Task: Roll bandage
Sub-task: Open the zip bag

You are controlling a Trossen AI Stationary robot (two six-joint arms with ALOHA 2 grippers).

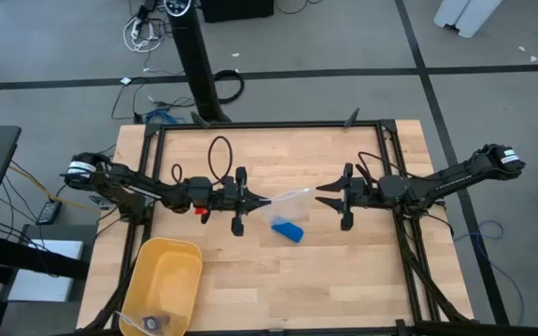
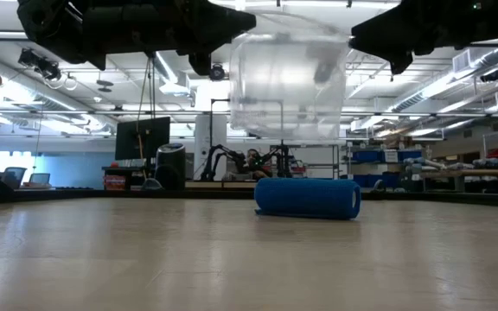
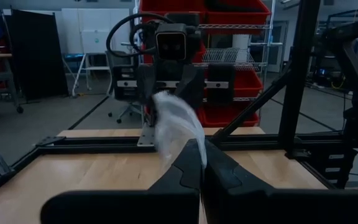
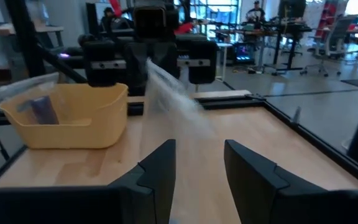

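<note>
Blue bandage [image 1: 287, 231] lies free on the desk [image 1: 344, 280] because the left gripper [image 1: 250, 200] pinches the plastic bag [image 1: 290, 197] aloft, right gripper [image 1: 330, 195] gaping clear.

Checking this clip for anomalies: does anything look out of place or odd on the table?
Only one oddity: the left gripper is shut on a clear crinkled plastic bag, holding it above the table, while the rolled bright blue fabric bandage lies loose on the wood beneath. The right gripper is open beside the bag. Nothing looks spilled or damaged.

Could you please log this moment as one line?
left gripper: shut on clear bag | right gripper: open, nearby | bandage: rolled, on table
</note>
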